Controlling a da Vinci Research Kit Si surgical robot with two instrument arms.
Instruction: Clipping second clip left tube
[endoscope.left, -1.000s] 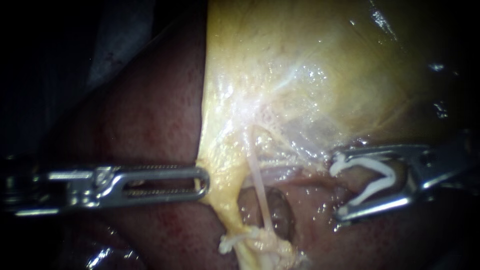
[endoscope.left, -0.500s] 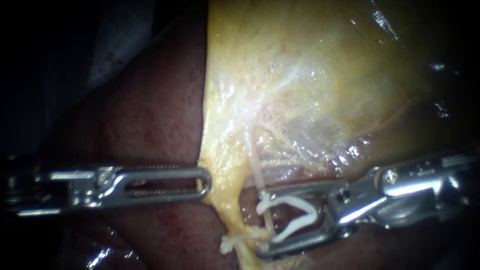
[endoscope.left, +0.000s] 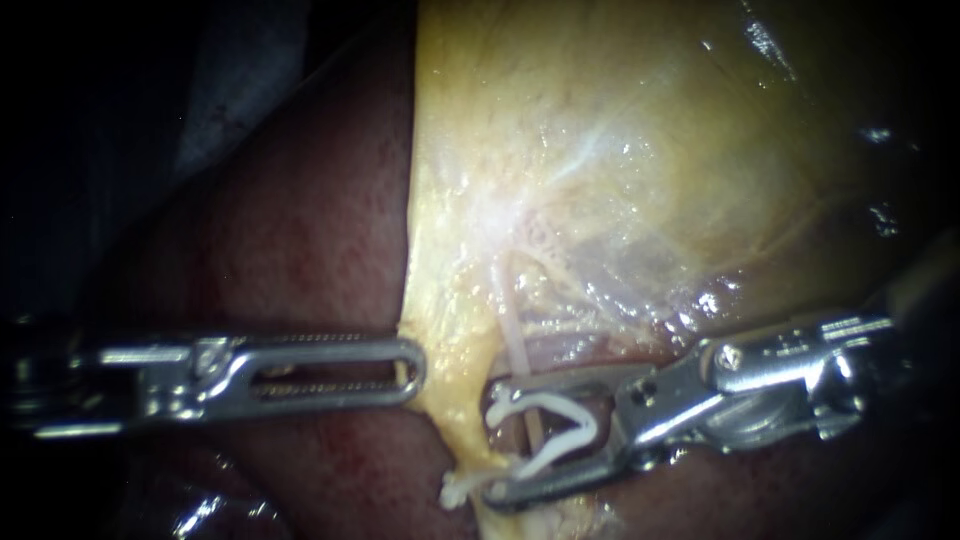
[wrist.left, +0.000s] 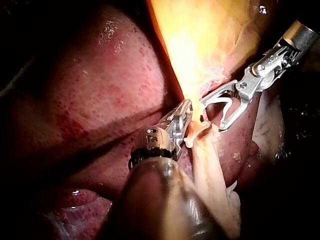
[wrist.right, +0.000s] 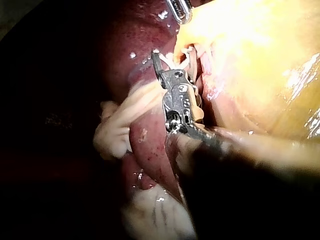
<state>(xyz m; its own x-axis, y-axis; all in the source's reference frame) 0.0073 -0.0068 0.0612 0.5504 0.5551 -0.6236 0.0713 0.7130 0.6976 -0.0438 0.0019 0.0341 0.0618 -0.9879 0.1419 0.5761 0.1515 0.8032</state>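
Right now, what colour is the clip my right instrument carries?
White. The clip shows best in the endoscope view.

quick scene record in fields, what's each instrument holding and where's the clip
left instrument: pincer shut on gallbladder edge
right instrument: pincer holds clip
clip: open, tips just at the left tube's right edge, not closed yet
tube: thin, pale, runs down from gallbladder
liver: dark red, behind left instrument

Left tube not yet betw clip (endoscope.left: 545, 402) legs; L instrument (endoscope.left: 400, 365) left, gallbladder (endoscope.left: 620, 150) above.
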